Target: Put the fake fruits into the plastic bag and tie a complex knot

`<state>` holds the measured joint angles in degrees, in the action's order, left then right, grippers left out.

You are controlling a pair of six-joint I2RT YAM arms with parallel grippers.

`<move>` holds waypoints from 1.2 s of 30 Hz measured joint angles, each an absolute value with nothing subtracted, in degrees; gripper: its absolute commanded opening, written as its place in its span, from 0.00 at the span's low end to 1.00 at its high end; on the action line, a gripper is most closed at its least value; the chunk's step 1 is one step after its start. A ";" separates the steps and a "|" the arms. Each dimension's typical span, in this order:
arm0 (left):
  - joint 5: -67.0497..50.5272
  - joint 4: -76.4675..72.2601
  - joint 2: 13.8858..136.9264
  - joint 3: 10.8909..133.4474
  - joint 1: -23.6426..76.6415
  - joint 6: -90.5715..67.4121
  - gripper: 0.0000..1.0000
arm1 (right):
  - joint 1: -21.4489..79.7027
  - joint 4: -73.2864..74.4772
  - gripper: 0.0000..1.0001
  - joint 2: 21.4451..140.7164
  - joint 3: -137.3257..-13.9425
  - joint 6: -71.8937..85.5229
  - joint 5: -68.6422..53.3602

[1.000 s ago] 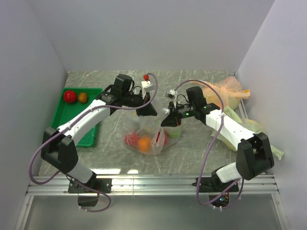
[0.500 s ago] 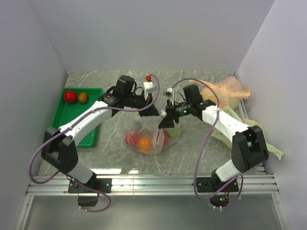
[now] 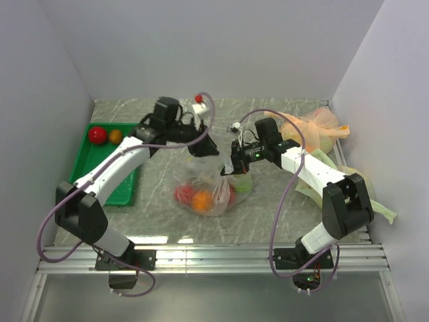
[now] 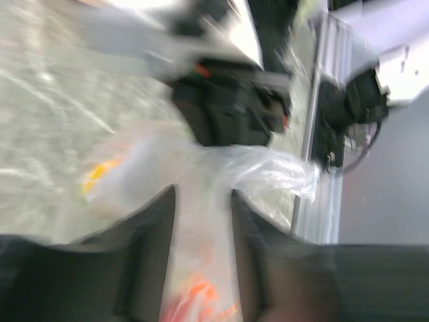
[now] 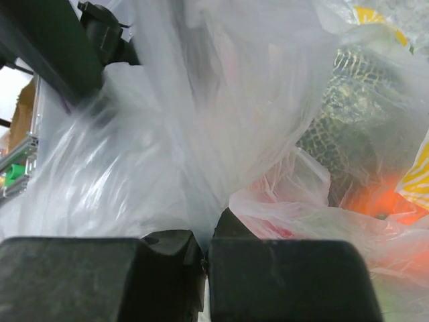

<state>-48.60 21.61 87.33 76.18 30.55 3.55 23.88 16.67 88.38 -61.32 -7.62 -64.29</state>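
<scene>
The clear plastic bag [image 3: 209,182] lies mid-table with red [image 3: 182,194], orange [image 3: 201,200] and light green [image 3: 242,183] fake fruits inside. My left gripper [image 3: 203,145] is opening around a bunched strip of the bag's top. In the blurred left wrist view the film [image 4: 268,171] runs between the fingers of that gripper [image 4: 203,196]. My right gripper [image 3: 231,168] pinches the bag's other side; its jaws [image 5: 206,235] stand almost together on the film [image 5: 201,134]. An orange fruit [image 5: 375,201] and a dull green piece [image 5: 335,134] show through the plastic.
A green tray [image 3: 107,181] at the left holds a red ball [image 3: 98,135] and an orange ball [image 3: 116,136]. An orange-tinted bag [image 3: 312,131] and a pale green bag [image 3: 352,180] lie at the right by the wall. The two grippers are close together above the bag.
My left gripper has moved up slightly and is opening. My right gripper hardly moved, staying on the bag. The bag's body has barely moved.
</scene>
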 measured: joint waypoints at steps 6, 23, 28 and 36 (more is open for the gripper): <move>-48.34 25.52 86.08 86.32 22.76 3.31 0.63 | 23.86 16.36 0.00 88.40 -61.52 -10.09 -65.87; -54.68 42.30 99.31 97.93 23.51 20.27 0.28 | 24.14 25.98 0.00 90.91 -67.92 -22.26 -67.22; -57.43 43.99 99.13 97.86 23.62 22.81 0.59 | 24.14 26.35 0.00 92.53 -68.01 -22.15 -67.48; -57.60 35.64 94.00 90.72 23.83 19.07 0.69 | 24.18 30.39 0.00 94.32 -70.17 -24.25 -68.84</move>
<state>-57.60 35.64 94.00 90.72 23.83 19.07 24.18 30.39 94.32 -70.17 -24.25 -68.84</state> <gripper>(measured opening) 0.693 0.009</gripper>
